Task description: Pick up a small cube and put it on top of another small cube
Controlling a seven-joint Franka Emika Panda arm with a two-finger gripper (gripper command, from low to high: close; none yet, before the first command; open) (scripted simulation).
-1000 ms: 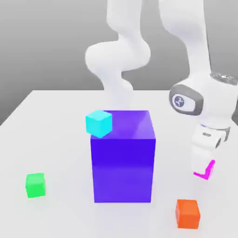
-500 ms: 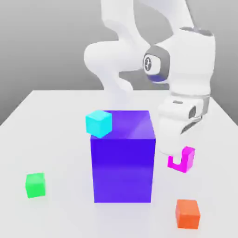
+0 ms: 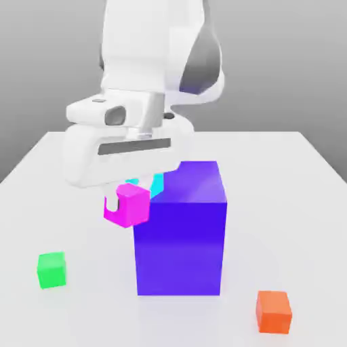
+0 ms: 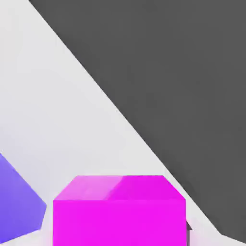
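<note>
Working from the exterior view's left edge across, we record a green cube [image 3: 51, 269] resting on the white table [image 3: 54, 169] in the lower left of the frame, well apart from everything else. Next, left of centre, we find the gripper [image 3: 127, 203] hanging beneath the broad white hand, clamped together on the small magenta cube [image 3: 127, 205]; that cube is held clear of the table, level with the upper edge of the big blue-purple block [image 3: 179, 234] and overlapping its upper left corner in the picture. Just behind the magenta cube, a sliver of a cyan cube [image 3: 156, 183] shows at the block's top left corner, mostly hidden by the hand; we cannot tell whether the two cubes touch. The block itself stands at the centre of the frame. In the lower right, an orange cube [image 3: 274, 311] sits alone on the table. In the hand view, the small magenta cube [image 4: 119, 211] lies in the lower centre of the frame, with part of the big blue-purple block [image 4: 17, 202] at the lower left edge and the white table [image 4: 72, 120] beyond them.
</note>
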